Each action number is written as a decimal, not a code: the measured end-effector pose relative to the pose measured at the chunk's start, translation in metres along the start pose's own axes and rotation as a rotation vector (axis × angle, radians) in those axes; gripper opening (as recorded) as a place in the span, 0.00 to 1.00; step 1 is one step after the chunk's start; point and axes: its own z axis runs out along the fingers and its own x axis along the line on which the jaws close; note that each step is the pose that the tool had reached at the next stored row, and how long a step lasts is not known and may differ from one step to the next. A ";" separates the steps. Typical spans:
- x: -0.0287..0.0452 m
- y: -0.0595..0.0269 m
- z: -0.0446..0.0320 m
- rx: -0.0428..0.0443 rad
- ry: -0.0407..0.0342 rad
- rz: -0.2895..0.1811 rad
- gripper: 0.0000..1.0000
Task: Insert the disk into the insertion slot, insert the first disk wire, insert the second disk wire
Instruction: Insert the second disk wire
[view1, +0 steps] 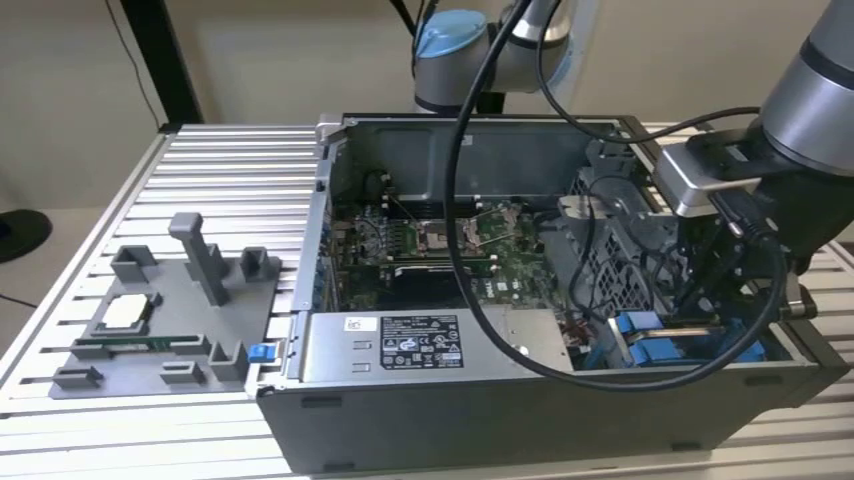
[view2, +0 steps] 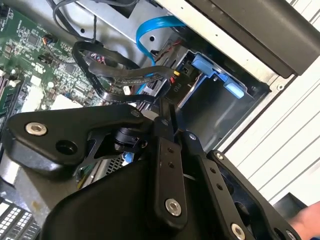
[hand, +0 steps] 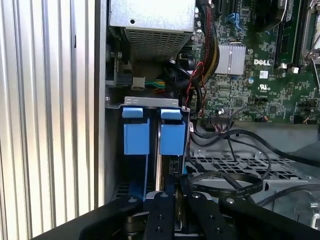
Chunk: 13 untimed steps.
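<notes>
The gripper (hand: 175, 192) hung in a tight pocket at the case's (view1: 534, 410) front corner on the exterior view's right — the blue-framed disk (hand: 160, 132) sat in the insertion slot (hand: 150, 102) beside it. Black cables (hand: 225, 180) looped across the perforated cage (hand: 235, 162), crowding the way; the slatted table (view1: 214, 180) outside lay open.

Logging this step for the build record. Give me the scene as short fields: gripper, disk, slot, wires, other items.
gripper: over the drive bay corner of the case, shut on a flat black wire
disk: blue carrier seated in the slot
blue wire: loops above the bay in the second wrist view
motherboard: exposed inside the open case
power supply: at the case's front edge
grey fixture: on the table, exterior view's left
</notes>
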 end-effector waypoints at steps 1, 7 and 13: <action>0.0000 0.0000 0.0001 0.0000 0.0000 0.000 0.00; 0.0002 0.0002 0.0028 0.0003 0.0006 -0.001 0.00; 0.0001 0.0006 0.0077 0.0058 0.0017 -0.002 0.00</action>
